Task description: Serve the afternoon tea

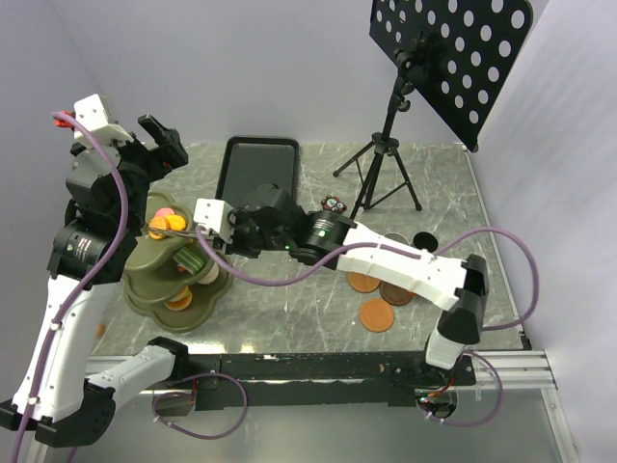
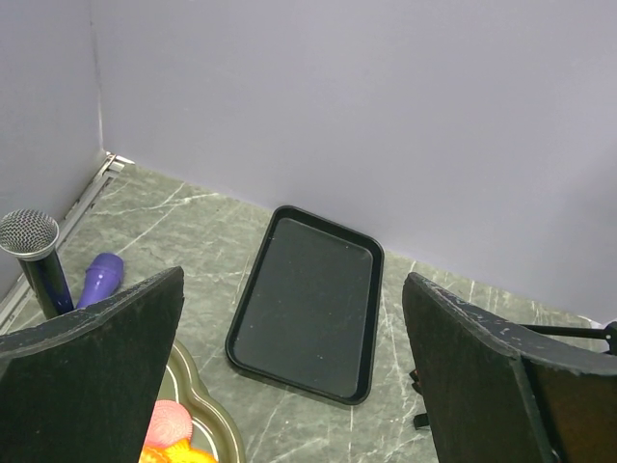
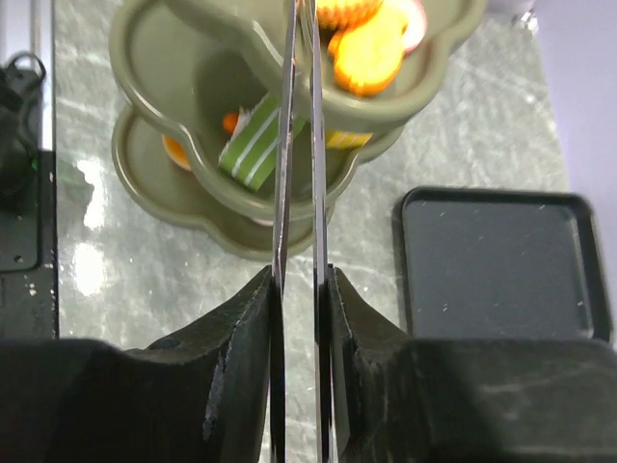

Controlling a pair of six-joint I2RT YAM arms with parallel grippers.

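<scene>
My right gripper is shut on the thin metal tongs, squeezing the two blades close together. The blades reach over the olive tiered stand and pass the right end of a green striped pastry on its middle tier. I cannot tell whether they pinch it. An orange donut and a pink pastry lie on the top tier. My left gripper hangs open and empty above the stand, facing the black tray. Brown-orange saucers lie at the front right.
A dark cup stands behind the right arm. A tripod with a perforated black board stands at the back right. A microphone and a purple object stand by the left wall. The black tray lies at the back centre.
</scene>
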